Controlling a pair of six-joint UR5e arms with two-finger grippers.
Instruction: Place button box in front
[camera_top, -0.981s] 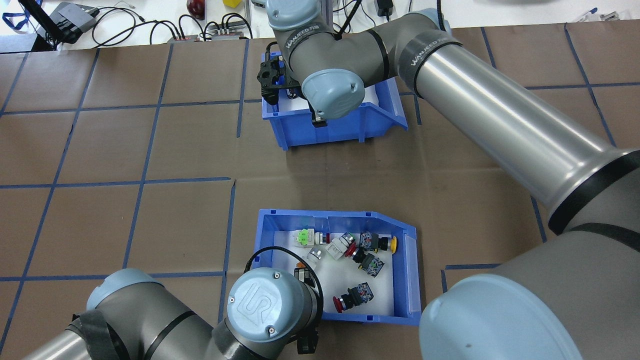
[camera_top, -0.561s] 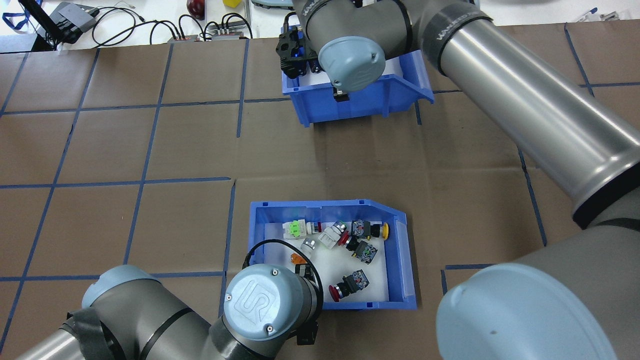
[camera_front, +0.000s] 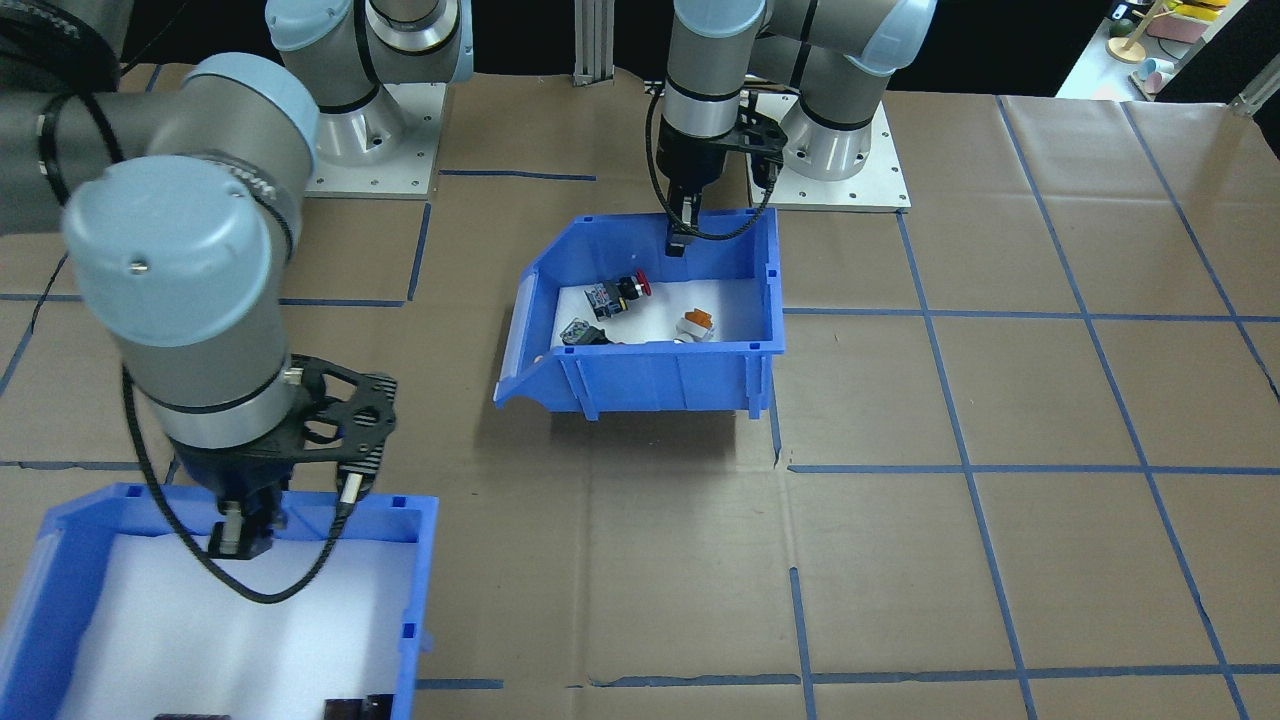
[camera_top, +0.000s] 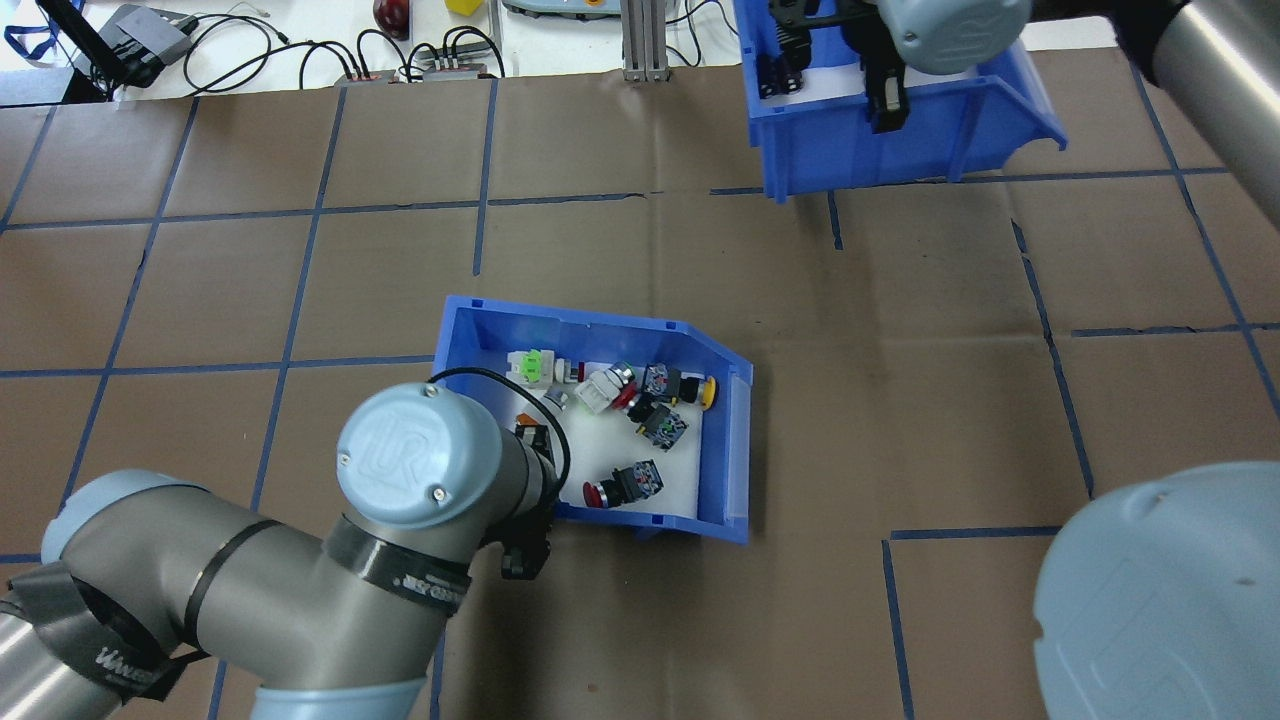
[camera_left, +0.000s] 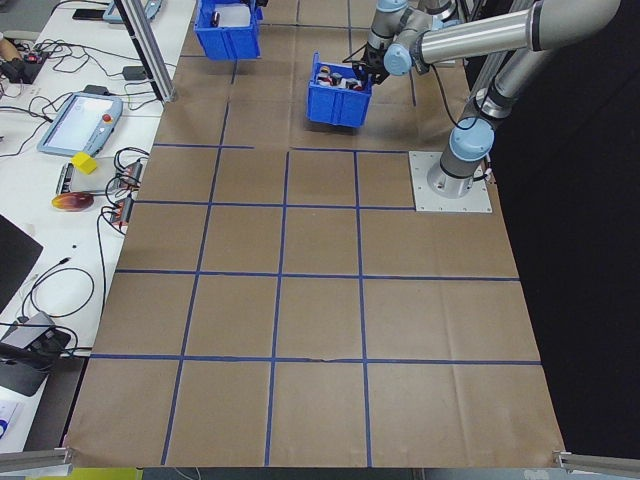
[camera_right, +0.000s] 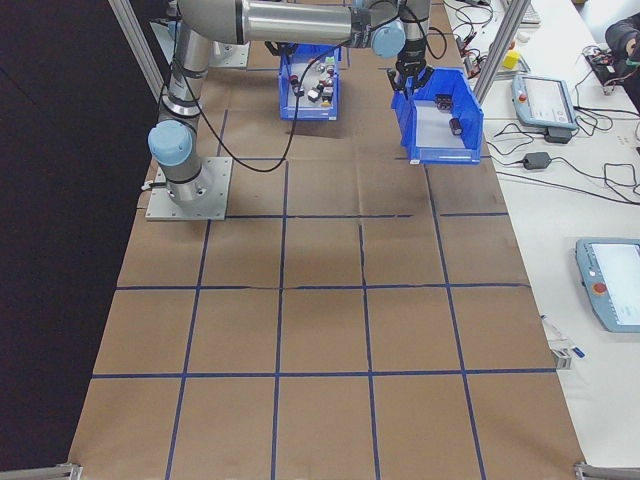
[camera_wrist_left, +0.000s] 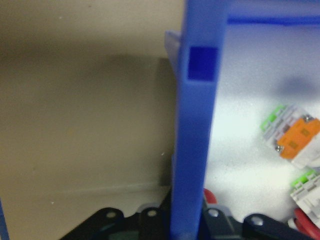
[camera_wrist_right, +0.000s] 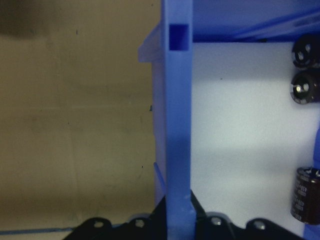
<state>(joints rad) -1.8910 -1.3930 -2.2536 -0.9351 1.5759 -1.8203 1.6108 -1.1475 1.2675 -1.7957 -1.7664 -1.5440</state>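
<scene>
Left tool (camera_top: 525, 530) clamped on rear wall of button box (camera_top: 735, 440), box hanging just ahead, presumably for carrying frontward. Farther off, right tool (camera_top: 885, 100) clamped on wall of second bin (camera_top: 900, 150), apparently clearing the bench (camera_top: 250, 280).

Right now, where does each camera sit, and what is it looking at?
Front: across the table, faces both arms; left tool on button box.
Overhead: behind the robot, looks down; other bin far right.
Left side: table's end, left arm nearer.
Right side: opposite end, right arm nearer.
Left wrist: box wall close up.
Right wrist: other bin's wall.
Front and overhead share both bins.
</scene>
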